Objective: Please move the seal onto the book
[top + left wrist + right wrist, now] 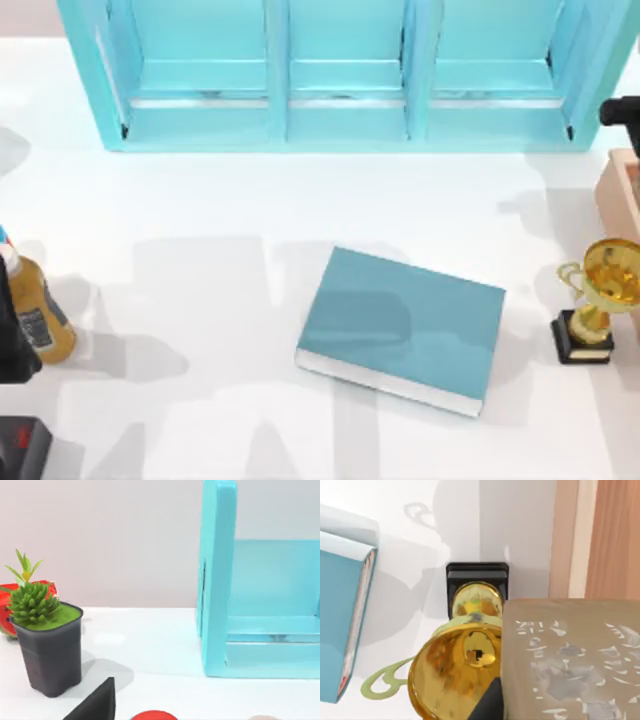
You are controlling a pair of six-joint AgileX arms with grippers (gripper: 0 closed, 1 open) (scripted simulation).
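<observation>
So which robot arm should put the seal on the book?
Probably the right. In its wrist view the seal looms right up against the camera, above the trophy, with the book just beside. The left wrist view faces a plant pot and the shelf.

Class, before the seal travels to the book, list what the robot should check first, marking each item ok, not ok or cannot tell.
1. Book cover bare, with room for the seal: ok.
2. Seal already on the book: not ok; the right wrist view has it close up, over the trophy.
3. Firm grip on the seal: cannot tell.
4. Trophy upright, apart from the book: ok.
5. Left arm at the table's left by the bottle, off the path: ok.
</observation>
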